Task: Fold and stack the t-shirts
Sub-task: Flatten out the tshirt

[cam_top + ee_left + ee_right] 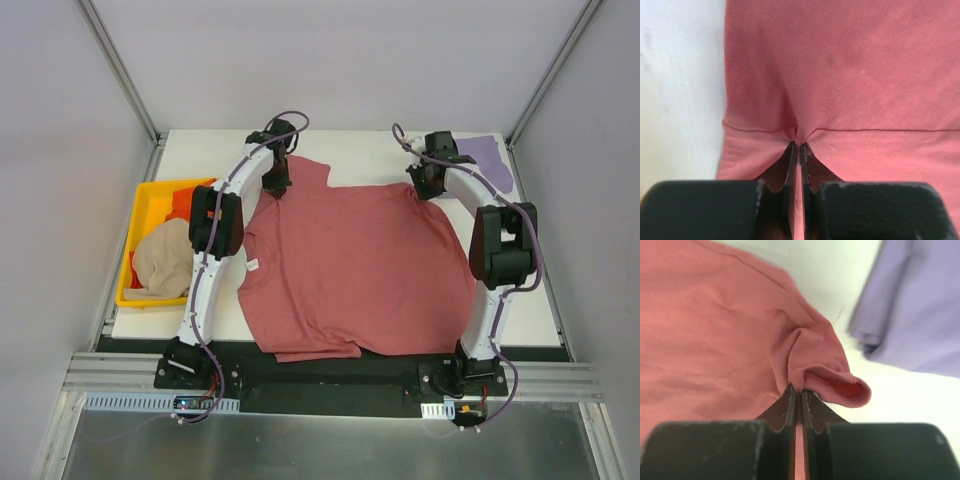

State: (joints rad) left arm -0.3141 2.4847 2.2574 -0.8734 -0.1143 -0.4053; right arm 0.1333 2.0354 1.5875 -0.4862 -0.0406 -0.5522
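Both pinch the dusty red t-shirt [350,270], left hand at a seam and right hand at its far edge, presumably to fold it nearward.

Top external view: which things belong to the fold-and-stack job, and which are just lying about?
Job: dusty red cloth t-shirt spread out; lavender purple t-shirt, far right corner; crumpled beige t-shirt and orange t-shirt in the bin; left gripper and right gripper, both shut on the red shirt.
Not the job: yellow plastic bin; white table.
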